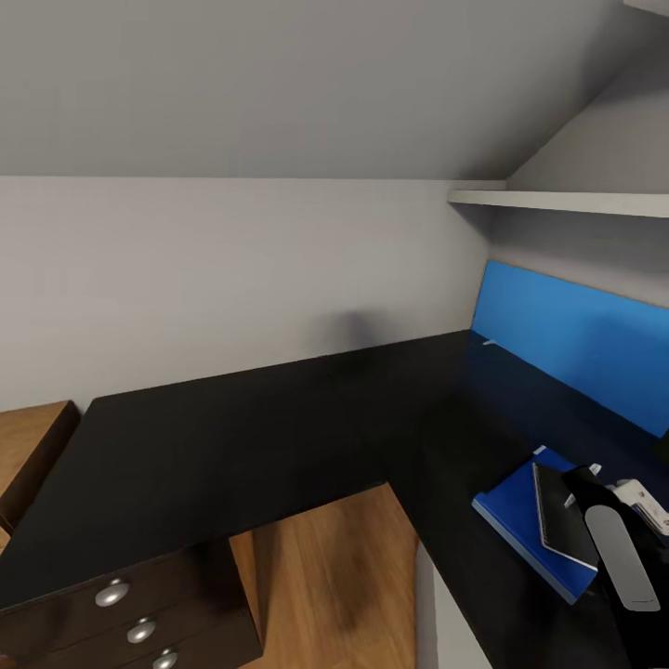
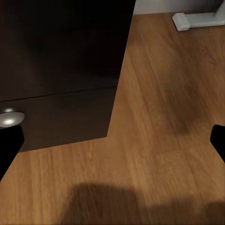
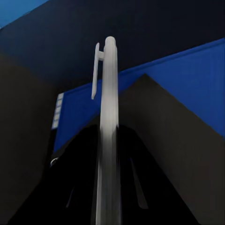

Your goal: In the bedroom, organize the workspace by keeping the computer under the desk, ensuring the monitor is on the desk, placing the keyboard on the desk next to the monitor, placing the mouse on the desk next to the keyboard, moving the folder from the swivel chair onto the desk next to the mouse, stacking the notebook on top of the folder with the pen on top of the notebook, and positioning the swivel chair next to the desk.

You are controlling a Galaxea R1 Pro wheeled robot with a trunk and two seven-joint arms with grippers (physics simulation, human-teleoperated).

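**Nearly finished: pen held over the notebook**

We see the blue folder (image 1: 525, 520) lying on the black desk (image 1: 232, 437) near its blue back panel (image 1: 576, 339), with the dark notebook (image 1: 560, 518) stacked on it. Our right end effector (image 1: 621, 548) pinches the white pen (image 3: 108, 131) just above the notebook, not yet set down. Our left end effector (image 2: 112, 140) hangs spread over the wood floor (image 2: 164, 117) beside the drawer unit (image 2: 56, 70). Placing the pen remains.
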